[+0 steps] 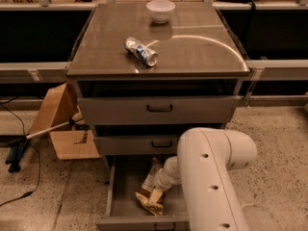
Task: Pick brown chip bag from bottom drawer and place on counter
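Observation:
The brown chip bag (pixel 147 190) lies inside the open bottom drawer (pixel 112 189), brown and tan-yellow, standing a little on end near the drawer's middle. My gripper (pixel 156 195) is down in the drawer, right at the bag's right side and touching it. My white arm (pixel 211 172) reaches in from the right and hides the drawer's right half. The counter (pixel 197 52) is the glossy top of the cabinet above.
A crushed silver-blue can (pixel 141 51) lies on the counter's left middle and a white bowl (pixel 160 9) stands at its far edge. The two upper drawers (pixel 159 109) are shut. An open cardboard box (pixel 60 126) and a white pole stand left of the cabinet.

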Available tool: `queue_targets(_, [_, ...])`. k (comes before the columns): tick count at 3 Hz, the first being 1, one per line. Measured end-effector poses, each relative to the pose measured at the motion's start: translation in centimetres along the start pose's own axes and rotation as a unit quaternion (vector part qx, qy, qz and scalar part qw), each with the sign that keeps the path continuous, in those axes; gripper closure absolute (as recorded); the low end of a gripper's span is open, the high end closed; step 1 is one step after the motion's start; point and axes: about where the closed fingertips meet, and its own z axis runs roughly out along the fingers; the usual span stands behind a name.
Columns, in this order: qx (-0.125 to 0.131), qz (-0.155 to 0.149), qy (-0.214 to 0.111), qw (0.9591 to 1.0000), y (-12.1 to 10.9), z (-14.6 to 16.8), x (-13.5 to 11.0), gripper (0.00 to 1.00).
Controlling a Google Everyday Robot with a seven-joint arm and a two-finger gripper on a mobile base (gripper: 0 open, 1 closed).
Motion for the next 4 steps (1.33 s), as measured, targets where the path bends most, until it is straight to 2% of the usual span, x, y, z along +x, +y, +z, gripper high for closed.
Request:
queue_targets(1, [-0.016, -0.018, -0.021, 0.9995, -0.9, 0.5, 1.0, 0.00])
queue_targets(2, [-0.029, -0.031, -0.025, 0.9988, -1.5, 1.4, 1.9, 0.00])
queue_targets(4, [-0.062, -0.024, -0.014, 0.9977, -1.0, 3.8, 3.2, 0.00])
